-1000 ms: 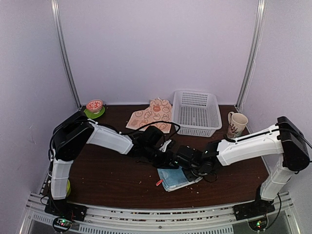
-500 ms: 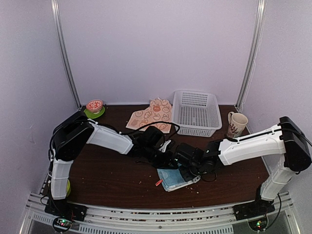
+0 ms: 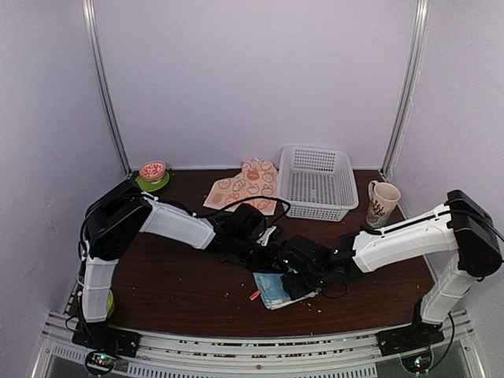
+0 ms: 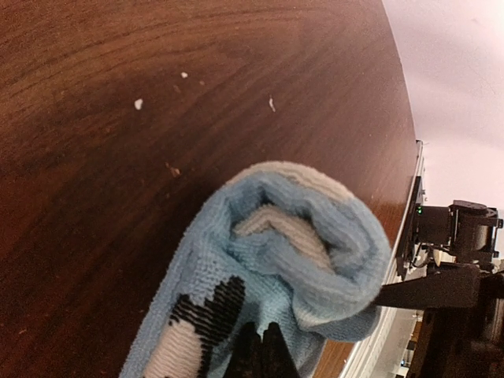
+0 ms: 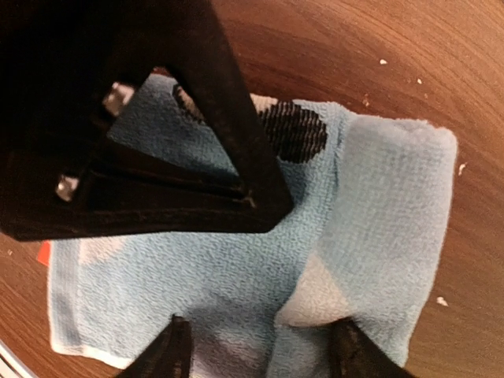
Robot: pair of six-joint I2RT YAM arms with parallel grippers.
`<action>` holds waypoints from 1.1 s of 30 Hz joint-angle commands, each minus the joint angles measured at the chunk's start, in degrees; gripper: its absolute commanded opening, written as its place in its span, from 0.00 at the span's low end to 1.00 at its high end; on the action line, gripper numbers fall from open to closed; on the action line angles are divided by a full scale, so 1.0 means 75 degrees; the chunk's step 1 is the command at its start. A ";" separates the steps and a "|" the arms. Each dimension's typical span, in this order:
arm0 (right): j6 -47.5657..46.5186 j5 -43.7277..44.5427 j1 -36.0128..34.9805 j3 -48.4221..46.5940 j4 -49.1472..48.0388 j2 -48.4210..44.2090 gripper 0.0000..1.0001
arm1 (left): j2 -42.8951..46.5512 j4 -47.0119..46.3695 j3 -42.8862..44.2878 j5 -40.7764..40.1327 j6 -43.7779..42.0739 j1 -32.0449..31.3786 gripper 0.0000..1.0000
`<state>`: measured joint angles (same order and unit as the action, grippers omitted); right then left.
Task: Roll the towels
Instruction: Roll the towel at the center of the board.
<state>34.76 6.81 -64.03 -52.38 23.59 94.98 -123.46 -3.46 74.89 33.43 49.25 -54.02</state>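
The light blue towel lies near the table's front, partly rolled. In the left wrist view its rolled end curls just past my fingertips. My left gripper is shut, its tips pinched into the blue cloth beside the fold. In the right wrist view the left fingers lie across the flat part of the towel, with the folded-over layer to their right. My right gripper is open just above the towel, straddling the fold's edge. The cream rabbit towel lies flat at the back.
A white basket stands at the back right, with a mug to its right. A red bowl on a green saucer sits at the back left. A small red scrap lies by the towel's left edge. Crumbs dot the table.
My right gripper has moved left and lower over the blue towel. The towel has bunched up more toward the left and shows smaller. The left arm has barely moved.
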 commanded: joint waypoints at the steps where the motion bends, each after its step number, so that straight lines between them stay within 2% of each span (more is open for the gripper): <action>1: 0.0135 -0.0523 -0.0042 0.0485 -0.0592 0.0097 0.66 | 0.0361 -0.0393 -0.0144 -0.0039 0.0021 -0.0016 0.00; 4: 0.0133 -0.0585 -0.0015 0.0687 -0.0844 0.0041 0.72 | 0.0636 -0.0434 -0.0253 -0.0039 0.0021 -0.0016 0.00; 13: 0.0123 -0.1031 0.0234 0.1596 -0.1951 -0.0358 0.78 | 0.1210 -0.0863 -0.0446 -0.0009 0.0168 -0.0016 0.00; 25: 0.0025 -0.1124 0.0262 0.1670 -0.2183 -0.0378 0.79 | -0.0116 -0.1496 0.0501 0.0667 0.0758 -0.0006 0.00; 33: -0.0076 -0.1076 0.0248 0.1580 -0.1905 -0.0693 0.80 | -0.0814 -0.0973 0.0884 0.0608 0.0730 0.0042 0.00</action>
<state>34.68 1.02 -62.33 -41.67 4.49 90.19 -126.39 -11.11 79.29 37.67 54.41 -53.58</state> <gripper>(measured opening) 0.795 0.005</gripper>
